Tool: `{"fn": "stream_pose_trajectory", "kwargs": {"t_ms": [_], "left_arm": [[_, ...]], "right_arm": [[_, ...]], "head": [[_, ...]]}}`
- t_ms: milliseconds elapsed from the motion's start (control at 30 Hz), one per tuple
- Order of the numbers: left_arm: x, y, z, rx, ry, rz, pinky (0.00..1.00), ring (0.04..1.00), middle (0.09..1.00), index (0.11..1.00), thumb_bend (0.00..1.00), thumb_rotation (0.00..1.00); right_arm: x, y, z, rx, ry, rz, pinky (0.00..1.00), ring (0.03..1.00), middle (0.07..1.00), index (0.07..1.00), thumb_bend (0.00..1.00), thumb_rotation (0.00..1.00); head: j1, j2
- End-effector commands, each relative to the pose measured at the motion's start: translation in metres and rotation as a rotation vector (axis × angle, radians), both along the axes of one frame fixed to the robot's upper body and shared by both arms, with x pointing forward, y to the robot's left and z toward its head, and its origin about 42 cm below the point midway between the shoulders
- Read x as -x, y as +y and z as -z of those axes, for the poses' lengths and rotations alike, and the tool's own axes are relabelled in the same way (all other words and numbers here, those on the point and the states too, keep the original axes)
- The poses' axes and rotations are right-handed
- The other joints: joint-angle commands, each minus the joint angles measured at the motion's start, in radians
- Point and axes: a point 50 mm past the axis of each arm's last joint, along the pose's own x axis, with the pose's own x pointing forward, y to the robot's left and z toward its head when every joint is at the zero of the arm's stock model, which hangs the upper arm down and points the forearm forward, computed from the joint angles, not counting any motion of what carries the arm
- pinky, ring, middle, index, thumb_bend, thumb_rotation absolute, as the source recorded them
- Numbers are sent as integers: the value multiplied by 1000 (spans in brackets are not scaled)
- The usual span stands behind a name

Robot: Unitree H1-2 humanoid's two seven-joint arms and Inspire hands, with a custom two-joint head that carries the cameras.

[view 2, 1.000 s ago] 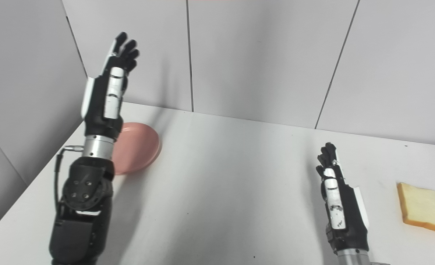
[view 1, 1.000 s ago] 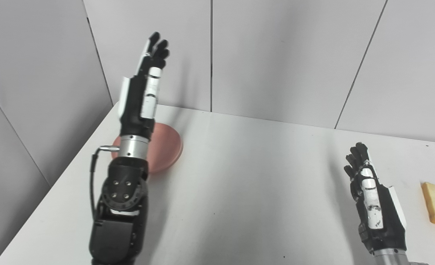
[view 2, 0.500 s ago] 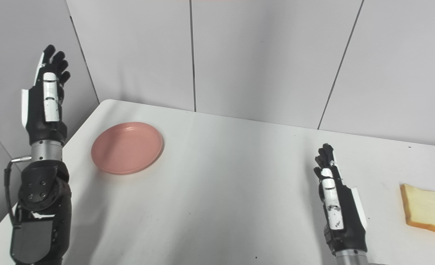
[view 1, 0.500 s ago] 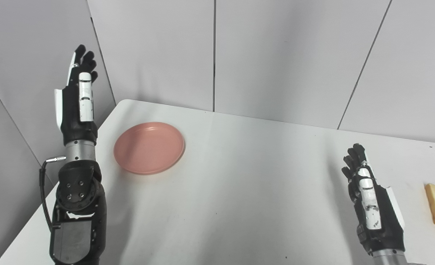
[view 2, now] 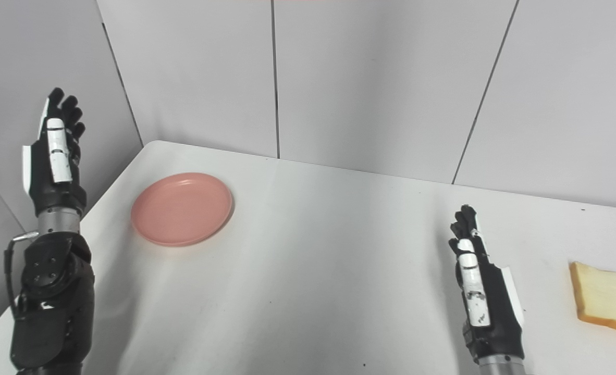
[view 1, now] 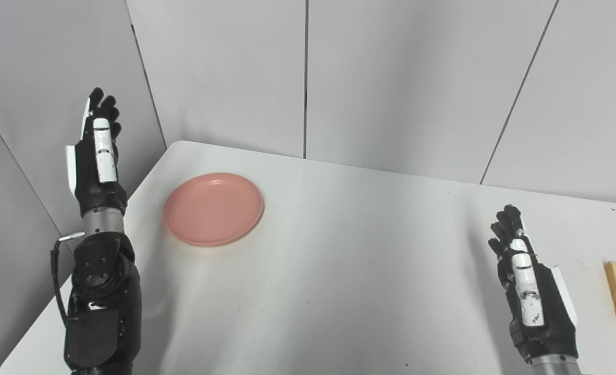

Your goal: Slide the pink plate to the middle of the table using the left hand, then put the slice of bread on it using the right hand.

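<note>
Swung outward since earlier, the left hand (view 1: 95, 156) is held up open beyond the white tabletop's (view 1: 339, 260) left edge, apart from the round pink plate (view 1: 213, 209) near the far-left corner.

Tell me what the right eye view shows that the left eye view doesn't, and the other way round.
Only the right eye view shows most of the slice of bread, with its top face and crust edge. Only the left eye view shows a little more of the wall left of the table; there the bread is cut off by the picture's right edge. Both show the pink plate near the table's far left corner, the left hand raised beside the table edge, and the right hand upright over the table, left of the bread, both holding nothing.
</note>
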Motion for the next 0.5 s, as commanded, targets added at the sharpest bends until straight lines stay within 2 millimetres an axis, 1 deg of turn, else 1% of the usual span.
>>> {"fn": "stream_pose_trajectory", "kwargs": {"t_ms": [0, 133, 200, 267, 333, 467], "left_arm": [[-3, 8, -14, -17, -56, 1, 968, 950, 934, 922, 419, 1000], [-7, 13, -5, 4, -18, 6, 963, 956, 944, 928, 398, 1000], [-9, 13, -3, 15, -10, 11, 967, 962, 951, 932, 394, 1000], [-10, 13, 3, 20, 11, 19, 976, 972, 958, 930, 392, 1000], [-11, 12, 10, 27, 43, 18, 974, 972, 961, 930, 415, 1000], [-19, 12, 20, 71, 62, 30, 995, 981, 973, 941, 420, 1000]], "right_arm": [[0, 3, -18, -17, -67, 0, 1000, 1000, 1000, 1000, 8, 1000], [-1, 2, -19, 0, -78, -4, 1000, 1000, 1000, 1000, 0, 1000], [-1, 2, -19, -3, -77, -3, 1000, 1000, 1000, 1000, 0, 1000], [-1, 2, -19, -6, -71, -1, 1000, 1000, 1000, 1000, 2, 1000], [-1, 2, -19, -5, -67, 2, 1000, 1000, 1000, 1000, 9, 1000], [-1, 3, -20, -7, -71, 1, 1000, 1000, 1000, 1000, 9, 1000]], "head": [[0, 0], [1, 4], [2, 4], [2, 5], [2, 5], [1, 6]]}}
